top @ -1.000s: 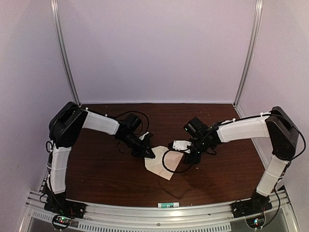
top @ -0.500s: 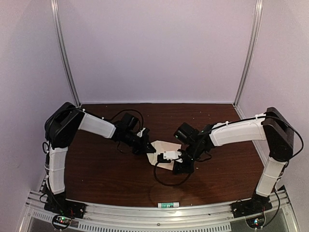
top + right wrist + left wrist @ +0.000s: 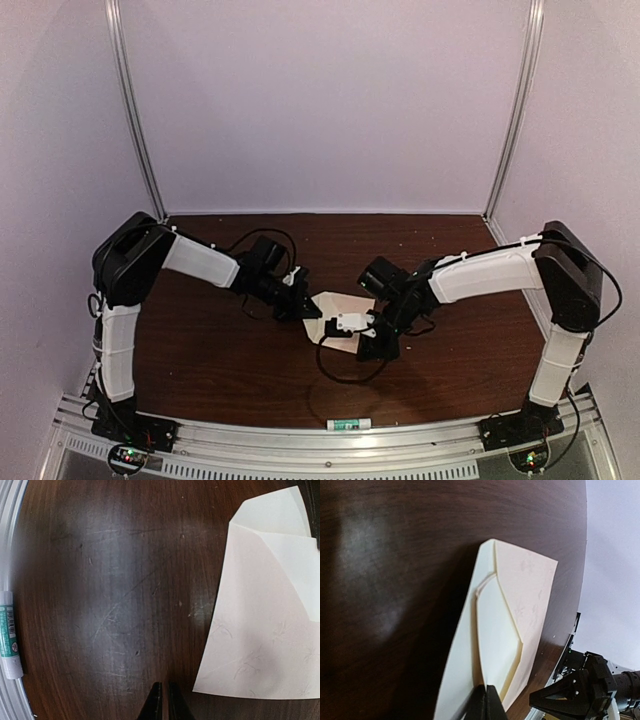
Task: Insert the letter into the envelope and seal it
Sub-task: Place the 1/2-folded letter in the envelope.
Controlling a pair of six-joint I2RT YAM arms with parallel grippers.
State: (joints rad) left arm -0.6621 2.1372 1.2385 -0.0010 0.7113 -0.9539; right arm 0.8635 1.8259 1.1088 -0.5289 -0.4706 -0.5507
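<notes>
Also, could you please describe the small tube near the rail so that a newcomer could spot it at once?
Start at the dark wooden table, then go to the middle of its near edge. The small tube lies there against the metal rail. It is white with a green label, unlike the cream envelope at the table's middle.
</notes>
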